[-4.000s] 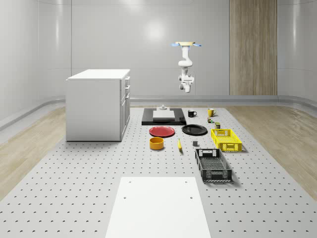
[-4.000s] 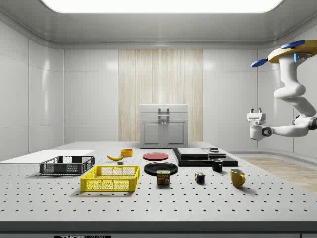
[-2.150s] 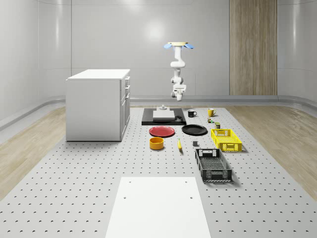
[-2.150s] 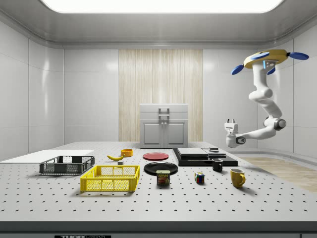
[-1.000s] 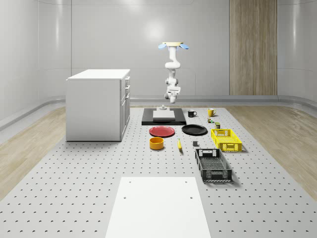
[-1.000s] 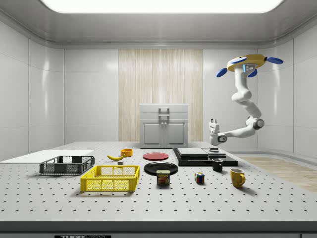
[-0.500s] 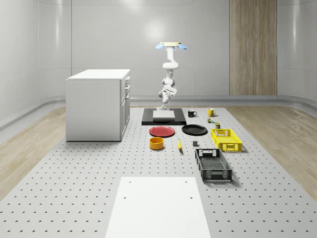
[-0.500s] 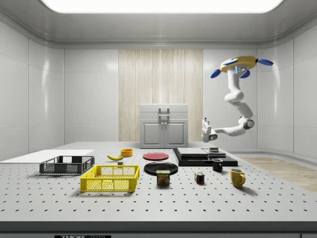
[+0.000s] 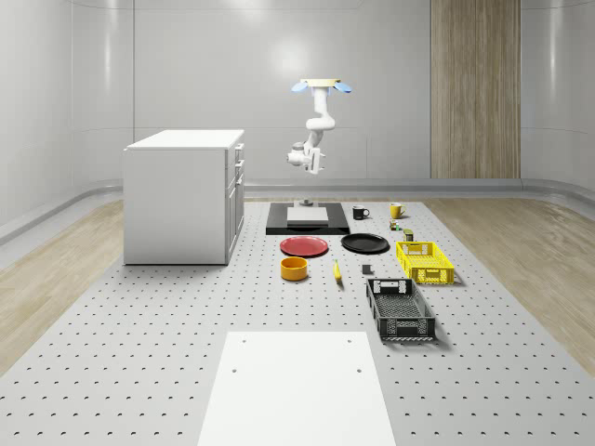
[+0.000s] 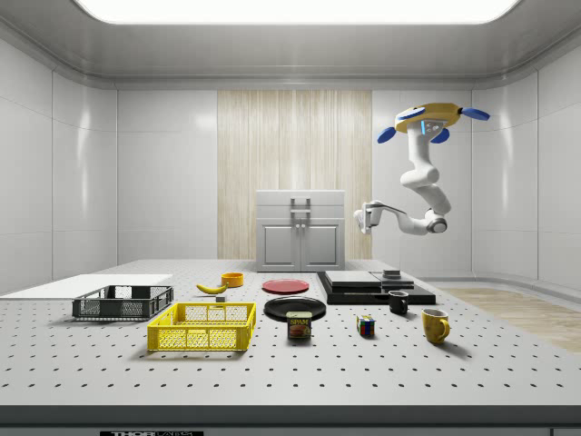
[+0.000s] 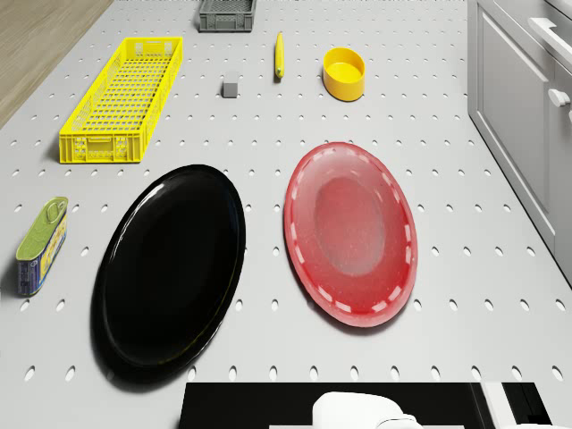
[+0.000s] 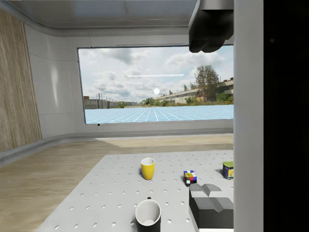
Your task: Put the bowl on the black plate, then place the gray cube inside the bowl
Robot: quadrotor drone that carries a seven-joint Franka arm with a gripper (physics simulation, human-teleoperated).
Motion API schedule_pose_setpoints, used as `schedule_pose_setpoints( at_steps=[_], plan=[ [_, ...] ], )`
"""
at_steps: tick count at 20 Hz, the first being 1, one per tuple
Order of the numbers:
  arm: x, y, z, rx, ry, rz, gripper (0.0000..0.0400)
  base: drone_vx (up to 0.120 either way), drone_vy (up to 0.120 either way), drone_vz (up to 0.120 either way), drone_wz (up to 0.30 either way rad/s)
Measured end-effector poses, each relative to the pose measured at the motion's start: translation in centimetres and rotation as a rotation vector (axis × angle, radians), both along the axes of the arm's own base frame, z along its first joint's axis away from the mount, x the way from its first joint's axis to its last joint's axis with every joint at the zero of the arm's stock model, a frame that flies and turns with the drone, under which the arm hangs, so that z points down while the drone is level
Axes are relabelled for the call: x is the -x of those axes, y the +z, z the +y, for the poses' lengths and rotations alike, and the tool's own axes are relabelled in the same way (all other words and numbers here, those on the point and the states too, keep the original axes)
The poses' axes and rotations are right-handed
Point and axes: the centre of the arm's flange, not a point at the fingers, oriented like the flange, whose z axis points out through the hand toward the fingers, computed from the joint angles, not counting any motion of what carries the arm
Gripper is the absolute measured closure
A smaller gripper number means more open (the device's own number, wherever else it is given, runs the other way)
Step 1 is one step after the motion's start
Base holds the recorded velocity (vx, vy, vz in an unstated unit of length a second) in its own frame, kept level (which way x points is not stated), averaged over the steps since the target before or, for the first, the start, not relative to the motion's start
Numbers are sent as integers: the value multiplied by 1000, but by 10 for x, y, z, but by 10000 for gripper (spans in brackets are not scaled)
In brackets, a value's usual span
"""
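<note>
- The bowl (image 9: 295,268), yellow, is seen on the table in the whole-scene view, at about 8 o'clock from the black plate (image 9: 364,243) and well apart from it, with a red plate (image 9: 304,246) just beyond it at 12 o'clock
- The gray cube (image 9: 366,270) is found on the table at 6 o'clock from the black plate, near its rim but not touching; nothing is carried on the black plate
- Over the last four seconds the drone (image 9: 321,85) has been brought from 3 o'clock toward 9 o'clock in the whole-scene view, and it is now seen hovering above the black slab (image 9: 279,227) at the table's far end
- In the last half second the gripper (image 9: 292,158) has been swung up from pointing down over the slab to lying about level
- From this it is judged that the approach is unfinished: the bowl is untouched and both steps are left
- The arm is hung below the drone and bent at the elbow, with the gripper held out at 9 o'clock from that elbow, high above the table
- Nothing is seen held; how far the gripper is open cannot be told
</note>
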Motion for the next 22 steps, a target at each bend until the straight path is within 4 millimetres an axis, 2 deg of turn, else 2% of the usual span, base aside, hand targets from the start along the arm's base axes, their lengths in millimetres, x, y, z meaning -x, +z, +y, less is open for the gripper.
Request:
schedule_pose_setpoints(
  at_steps=[2, 4, 8, 14, 22],
  plan=[
    [-1, -27, -15, 310, -12, 0, 0, 120, 0, -40, 0],
    [-2, -45, -32, 564, -21, 1, 0, 120, 0, -120, 0],
    [-2, -61, -61, 897, -31, 3, 0, 120, 0, -120, 0],
    [-2, -66, -82, 1117, -35, 7, 0, 120, 0, -120, 0],
    [-2, -67, -90, 1204, -36, 10, 0, 120, -25, -120, 0]
  ],
)
